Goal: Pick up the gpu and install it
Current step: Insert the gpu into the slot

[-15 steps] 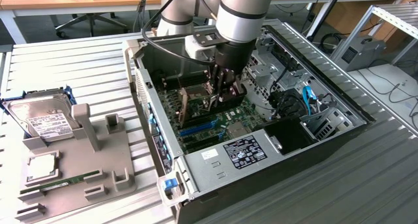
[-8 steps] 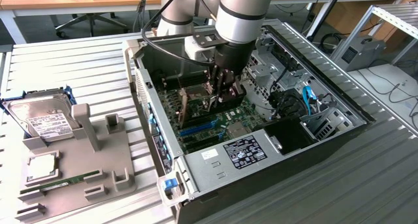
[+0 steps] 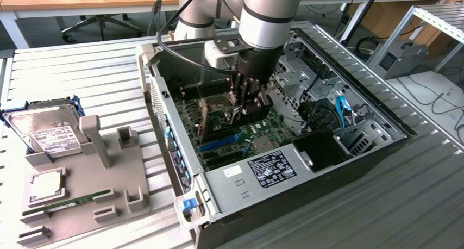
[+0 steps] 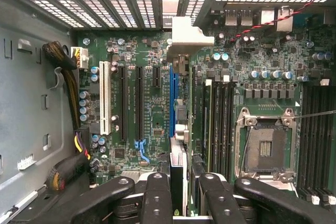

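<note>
GPU: the flat green circuit card with a silver metal end bracket [image 4: 180,129] is standing on edge over the blue expansion slot [image 4: 171,103] of the motherboard, its bracket end [image 4: 189,35] reaching toward the case's rear slot openings.
Gripper: the black two-fingered gripper [image 3: 246,105] is clamping the gpu's upper edge, its fingers [image 4: 157,198] pressing on either side of the card.
Arm: the grey and silver robot arm [image 3: 264,15] is reaching down into the case from 12 o'clock in the exterior view.
Motherboard: the green board [image 4: 152,108] is lying inside the open black computer case [image 3: 290,178], with the empty square processor socket [image 4: 265,148] beside the black memory slots [image 4: 223,119].
Holder: the grey plastic fixture tray [image 3: 94,194] is sitting at 9 o'clock from the case, carrying a silver hard drive with a white label [image 3: 47,135] and a narrow green memory stick [image 3: 69,201].
</note>
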Tool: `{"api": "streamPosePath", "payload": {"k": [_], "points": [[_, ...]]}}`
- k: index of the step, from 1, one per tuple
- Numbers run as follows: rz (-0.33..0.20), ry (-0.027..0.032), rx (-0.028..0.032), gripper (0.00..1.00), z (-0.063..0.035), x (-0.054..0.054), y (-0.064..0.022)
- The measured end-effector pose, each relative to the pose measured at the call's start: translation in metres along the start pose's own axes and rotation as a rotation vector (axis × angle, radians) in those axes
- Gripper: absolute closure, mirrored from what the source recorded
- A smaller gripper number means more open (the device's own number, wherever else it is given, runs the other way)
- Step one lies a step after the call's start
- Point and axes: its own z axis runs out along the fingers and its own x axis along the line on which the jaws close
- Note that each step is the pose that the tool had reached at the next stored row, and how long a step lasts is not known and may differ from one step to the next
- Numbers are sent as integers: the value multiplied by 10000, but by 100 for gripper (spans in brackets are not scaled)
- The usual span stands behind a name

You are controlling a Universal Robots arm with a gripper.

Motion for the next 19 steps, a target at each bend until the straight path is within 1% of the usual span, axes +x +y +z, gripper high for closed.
{"api": "streamPosePath", "payload": {"k": [19], "points": [[2, -1, 0, 74, 45, 0, 55]]}}
